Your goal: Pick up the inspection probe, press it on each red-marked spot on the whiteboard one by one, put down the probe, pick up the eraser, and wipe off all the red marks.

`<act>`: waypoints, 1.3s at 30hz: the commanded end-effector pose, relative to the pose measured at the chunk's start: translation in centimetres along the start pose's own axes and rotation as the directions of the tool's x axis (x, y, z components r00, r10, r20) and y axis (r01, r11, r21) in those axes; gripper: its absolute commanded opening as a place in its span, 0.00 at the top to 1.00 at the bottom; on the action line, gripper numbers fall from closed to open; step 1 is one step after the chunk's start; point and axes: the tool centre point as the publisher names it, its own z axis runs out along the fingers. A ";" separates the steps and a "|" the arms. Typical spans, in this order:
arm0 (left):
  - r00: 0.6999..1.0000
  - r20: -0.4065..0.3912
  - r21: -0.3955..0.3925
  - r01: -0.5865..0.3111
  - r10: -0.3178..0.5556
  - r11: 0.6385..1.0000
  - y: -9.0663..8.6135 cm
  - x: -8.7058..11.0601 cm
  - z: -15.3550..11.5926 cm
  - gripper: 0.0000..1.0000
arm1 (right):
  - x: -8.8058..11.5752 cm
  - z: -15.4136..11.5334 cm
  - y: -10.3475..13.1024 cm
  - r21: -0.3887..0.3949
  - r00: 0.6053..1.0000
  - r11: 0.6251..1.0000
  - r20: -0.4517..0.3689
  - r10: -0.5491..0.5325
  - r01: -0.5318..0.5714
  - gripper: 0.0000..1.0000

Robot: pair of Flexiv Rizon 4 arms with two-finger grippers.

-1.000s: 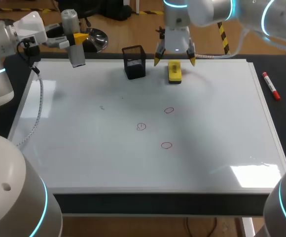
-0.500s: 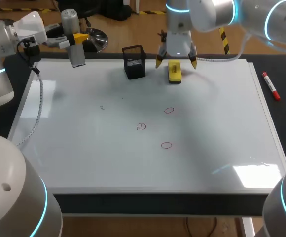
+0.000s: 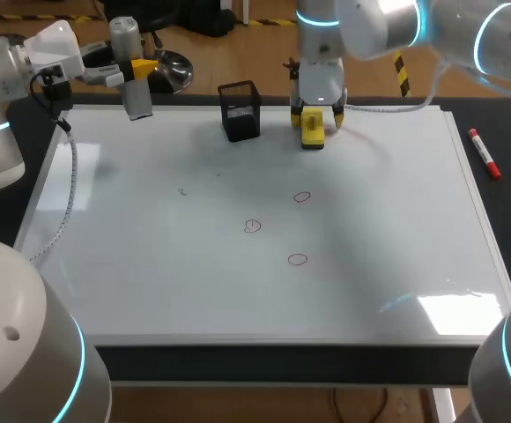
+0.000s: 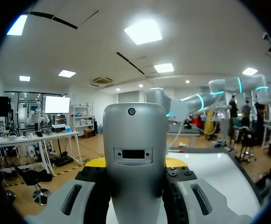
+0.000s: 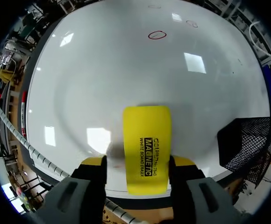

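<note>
Care in centring seems the key to this pick: the right gripper (image 3: 314, 115), more than half open, straddles the yellow eraser (image 3: 312, 134) at the far edge of the whiteboard (image 3: 150, 264) with a sliver of gap on one side, while the left gripper (image 3: 140, 67) clamps the inspection probe (image 3: 137, 99) at far left.

R end effector (image 3: 314, 118) lowered, narrowed round eraser (image 3: 312, 132)
</note>
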 end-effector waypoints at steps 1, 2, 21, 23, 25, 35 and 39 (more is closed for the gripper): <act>1.000 0.001 0.003 -0.002 0.002 1.000 0.0 0.0 0.0 1.00 | 0.4 -0.3 0.3 0.005 1.000 1.000 -0.004 0.000 0.000 1.00; 1.000 0.001 0.003 -0.002 0.002 1.000 0.0 0.0 0.0 1.00 | 0.5 -0.3 0.3 0.005 1.000 1.000 -0.004 0.001 -0.001 1.00; 1.000 0.001 0.003 -0.002 0.002 1.000 0.0 0.0 0.0 1.00 | 0.4 -3.2 1.0 0.009 0.998 0.999 0.031 0.049 -0.049 1.00; 1.000 0.001 0.003 -0.002 0.002 1.000 0.0 0.0 0.0 1.00 | 0.6 -3.7 1.2 -0.004 0.997 0.998 0.039 0.067 -0.067 1.00; 1.000 0.001 0.003 -0.002 0.002 1.000 0.0 0.0 0.0 1.00 | 0.9 -4.3 1.3 -0.016 0.997 0.997 0.037 0.072 -0.071 1.00; 1.000 0.001 0.003 -0.002 0.002 1.000 0.0 0.0 0.0 1.00 | 3.4 -6.8 0.4 0.016 0.989 0.990 0.052 0.140 -0.142 1.00; 1.000 0.001 0.003 -0.002 0.002 1.000 0.0 0.0 0.0 1.00 | 4.6 -7.6 0.3 0.036 0.981 0.982 0.069 0.181 -0.184 1.00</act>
